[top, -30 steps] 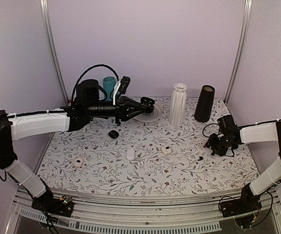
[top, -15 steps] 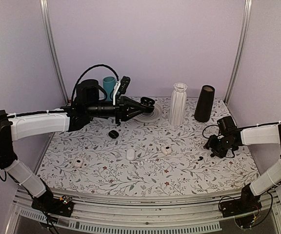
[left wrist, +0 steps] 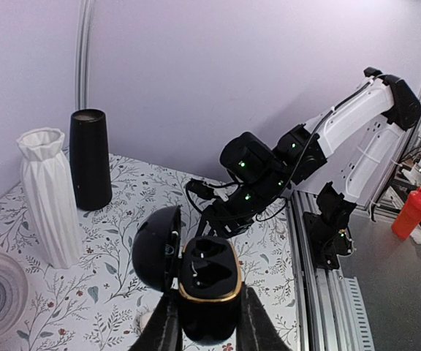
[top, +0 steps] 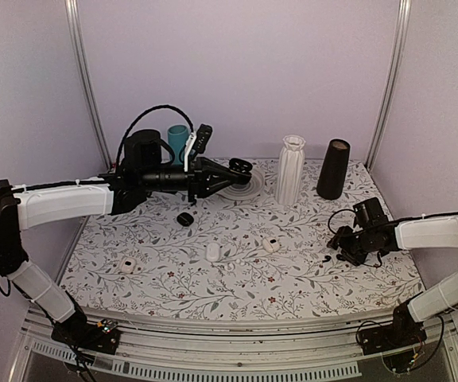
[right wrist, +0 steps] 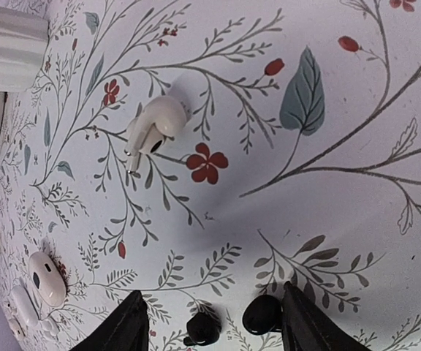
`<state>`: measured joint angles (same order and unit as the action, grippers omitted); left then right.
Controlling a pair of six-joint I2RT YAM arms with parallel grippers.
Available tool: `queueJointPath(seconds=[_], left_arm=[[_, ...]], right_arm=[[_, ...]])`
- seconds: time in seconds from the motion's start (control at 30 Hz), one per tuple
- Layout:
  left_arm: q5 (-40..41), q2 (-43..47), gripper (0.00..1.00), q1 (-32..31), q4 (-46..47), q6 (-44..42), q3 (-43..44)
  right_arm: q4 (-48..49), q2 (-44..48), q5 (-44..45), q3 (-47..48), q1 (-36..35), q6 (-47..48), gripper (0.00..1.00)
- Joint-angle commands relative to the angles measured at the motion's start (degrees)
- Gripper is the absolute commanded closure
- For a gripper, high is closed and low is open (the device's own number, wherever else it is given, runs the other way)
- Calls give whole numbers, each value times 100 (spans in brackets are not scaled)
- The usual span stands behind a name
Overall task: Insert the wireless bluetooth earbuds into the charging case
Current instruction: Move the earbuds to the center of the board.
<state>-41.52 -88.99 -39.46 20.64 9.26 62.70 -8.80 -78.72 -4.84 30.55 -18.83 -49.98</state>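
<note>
- Right now I'm on the pickup step, going for a black bud with the right arm.
- The right gripper [right wrist: 210, 291] hangs low over the table [top: 213, 296] with its jaws apart and nothing in them. It straddles two small dark blobs that I read as the black buds [right wrist: 263, 314]. They lie on the cloth side by side, right between the fingers.
- The left gripper [left wrist: 209, 314] is clenched on the black case [left wrist: 209, 281] and holds it up in the air over the back middle of the table. The lid is flipped open and the mouth faces toward the right arm. The sockets look empty to me, but it's dark in there, so I can't be sure.
- A white bud [right wrist: 152, 130] sits further out on the cloth, well clear of my fingers. The white cases [top: 212, 251] are around mid-table, and I'm not after either of them yet.
- Next I'd say: ease down the last bit, centre on ONE bud, and close gently.
- They're tiny and glossy, so I figure a bud could squirt out of the pinch. With two this close, I might also nudge the other one away.
- After that comes the carry over to the case, which is well apart from here. The stem will need lining up with a socket.
- Progress-wise it's early days, with no bud seated that I can see.
</note>
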Motion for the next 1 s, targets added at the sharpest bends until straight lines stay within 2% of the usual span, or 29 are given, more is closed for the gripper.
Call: queueJointPath(seconds=[0.0,0.2,0.53,0.8,0.97], left_arm=[[-16,171,100,44,58,-5,-73],[11,223,100,48,60,-12,-117],[6,226,100,45,123,4,-139],[-13,192,100,44,120,15,-126],[3,197,100,44,107,23,-126]], right_arm=[[-702,-106,42,-89,-87,-212,38],[-1430,-221,660,468,-86,275,46],[-1846,-424,910,882,-105,824,65],[-2140,-833,1062,1383,-253,1442,68],[-2251,-926,920,1449,-253,1520,68]])
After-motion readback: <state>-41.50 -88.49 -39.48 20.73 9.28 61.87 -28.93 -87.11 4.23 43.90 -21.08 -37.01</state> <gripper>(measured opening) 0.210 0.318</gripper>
